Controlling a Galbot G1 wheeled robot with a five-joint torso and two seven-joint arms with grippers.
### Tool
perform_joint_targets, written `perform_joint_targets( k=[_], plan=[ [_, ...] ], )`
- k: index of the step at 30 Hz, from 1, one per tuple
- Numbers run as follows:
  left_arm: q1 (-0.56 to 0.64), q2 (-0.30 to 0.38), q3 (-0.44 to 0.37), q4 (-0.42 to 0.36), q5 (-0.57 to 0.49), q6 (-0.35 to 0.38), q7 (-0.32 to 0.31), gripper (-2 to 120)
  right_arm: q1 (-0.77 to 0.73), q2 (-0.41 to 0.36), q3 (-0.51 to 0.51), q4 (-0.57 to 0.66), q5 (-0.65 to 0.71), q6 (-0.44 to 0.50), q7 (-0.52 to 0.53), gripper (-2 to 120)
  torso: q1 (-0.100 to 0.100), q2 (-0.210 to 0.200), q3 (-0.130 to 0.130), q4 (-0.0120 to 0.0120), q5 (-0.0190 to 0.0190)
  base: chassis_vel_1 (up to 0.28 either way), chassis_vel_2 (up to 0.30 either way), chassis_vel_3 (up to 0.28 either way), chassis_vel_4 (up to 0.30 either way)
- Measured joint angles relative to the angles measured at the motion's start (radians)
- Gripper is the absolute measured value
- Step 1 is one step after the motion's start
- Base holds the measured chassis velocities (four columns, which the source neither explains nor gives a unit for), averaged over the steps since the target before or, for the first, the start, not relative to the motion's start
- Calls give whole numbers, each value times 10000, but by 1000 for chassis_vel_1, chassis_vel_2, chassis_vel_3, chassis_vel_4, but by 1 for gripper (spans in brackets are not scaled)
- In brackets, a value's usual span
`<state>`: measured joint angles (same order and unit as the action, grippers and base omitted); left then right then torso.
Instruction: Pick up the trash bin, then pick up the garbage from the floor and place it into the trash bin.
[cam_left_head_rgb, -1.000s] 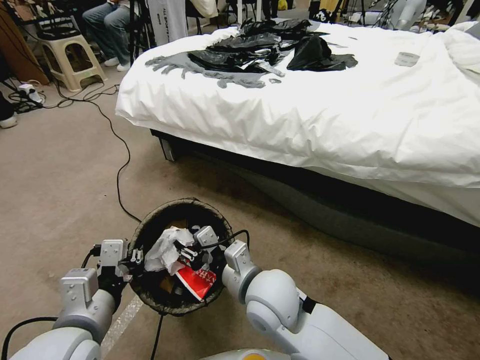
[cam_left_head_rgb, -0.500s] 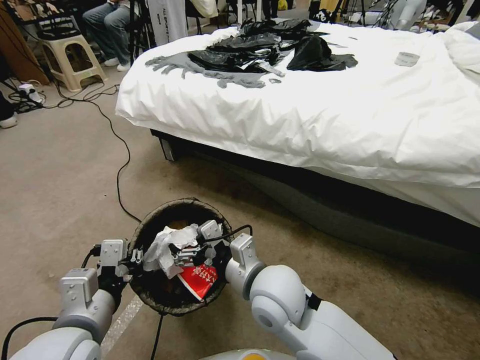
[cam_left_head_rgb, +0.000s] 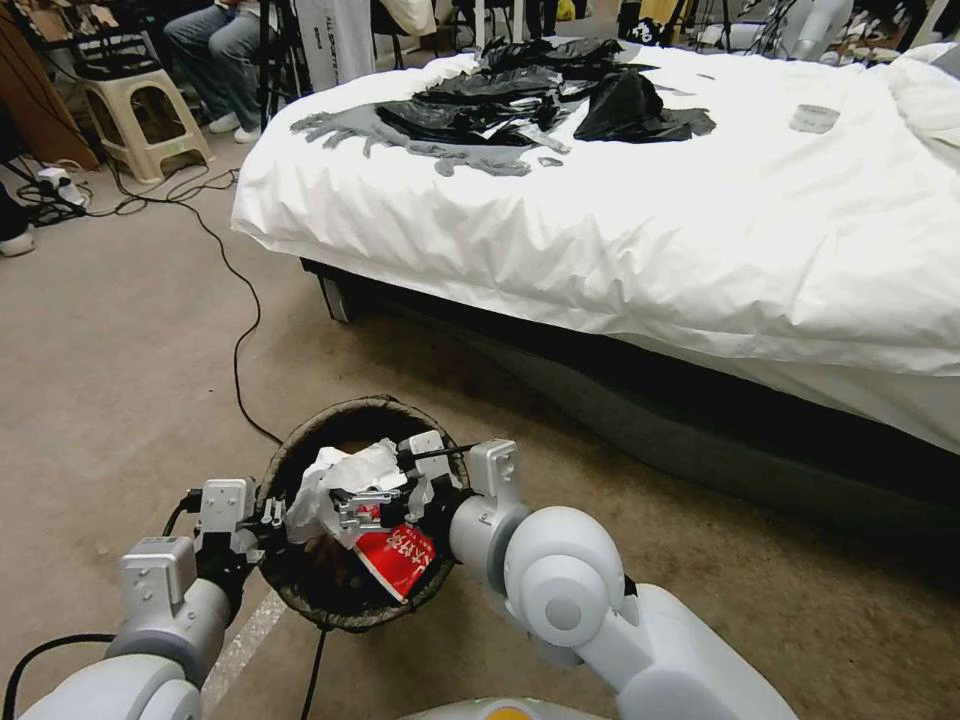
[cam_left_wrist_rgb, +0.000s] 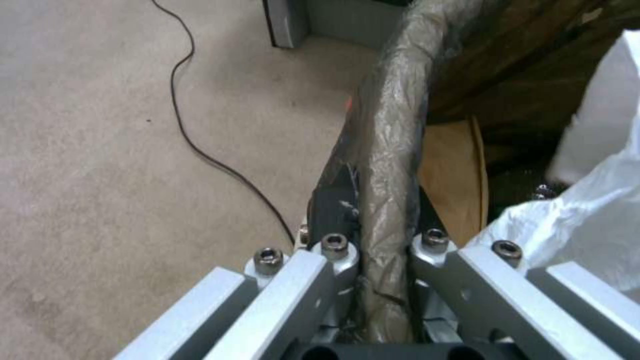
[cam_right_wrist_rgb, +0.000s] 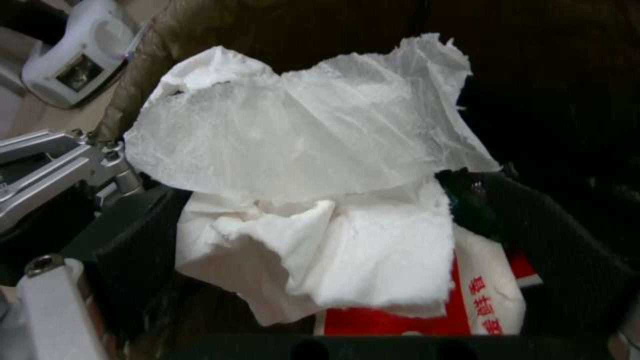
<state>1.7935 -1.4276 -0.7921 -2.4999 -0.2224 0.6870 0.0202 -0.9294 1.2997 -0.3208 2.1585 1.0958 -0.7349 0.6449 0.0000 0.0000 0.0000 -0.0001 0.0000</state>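
The trash bin (cam_left_head_rgb: 360, 406), lined with a dark bag, hangs just above the floor in front of me. My left gripper (cam_left_head_rgb: 268, 515) is shut on its rim (cam_left_wrist_rgb: 393, 125), one finger on each side of the bag-wrapped edge. Over the bin's mouth, my right gripper (cam_left_head_rgb: 365, 497) is open above a piece of garbage, a crumpled white tissue (cam_left_head_rgb: 335, 478). In the right wrist view the tissue (cam_right_wrist_rgb: 300, 150) spreads between the dark fingers (cam_right_wrist_rgb: 533, 235). Below it inside the bin lies a red-and-white carton (cam_left_head_rgb: 395, 560) (cam_right_wrist_rgb: 483, 300). A brown paper scrap (cam_left_wrist_rgb: 453, 175) leans against the inner wall.
A bed with a white duvet (cam_left_head_rgb: 650, 230) stands ahead and to the right, with black bags (cam_left_head_rgb: 520, 100) on top. A black cable (cam_left_head_rgb: 240, 340) runs across the carpet towards the bin. A beige stool (cam_left_head_rgb: 140, 120) and a seated person's legs are at the far left.
My right arm has rolled its wrist and shifted slightly left and up over the bin. The left gripper and bin have stayed put.
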Motion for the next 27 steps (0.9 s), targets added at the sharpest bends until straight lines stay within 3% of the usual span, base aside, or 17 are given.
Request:
perform_joint_targets(
  k=[4,7,12,17,27],
  plan=[
    [1,0,0,0,0,0,0,1,70,81,-37,52,831,-3,817,100,0,0,0,0,0,0,0,0,0],
    [0,0,0,0,0,0,0,1,337,215,-40,1,2165,-5,2279,100,0,0,0,1,0,0,0,0,0],
    [0,0,0,0,0,0,0,1,613,343,-59,-182,2895,-5,3351,100,0,0,0,1,0,0,0,0,0],
    [0,0,0,0,0,0,0,1,828,471,-147,-330,3215,155,3958,100,0,0,0,1,0,0,0,0,0],
    [1,0,0,0,0,0,0,1,957,509,-185,-391,3217,199,3988,100,0,0,0,0,0,0,0,0,0]
  ],
)
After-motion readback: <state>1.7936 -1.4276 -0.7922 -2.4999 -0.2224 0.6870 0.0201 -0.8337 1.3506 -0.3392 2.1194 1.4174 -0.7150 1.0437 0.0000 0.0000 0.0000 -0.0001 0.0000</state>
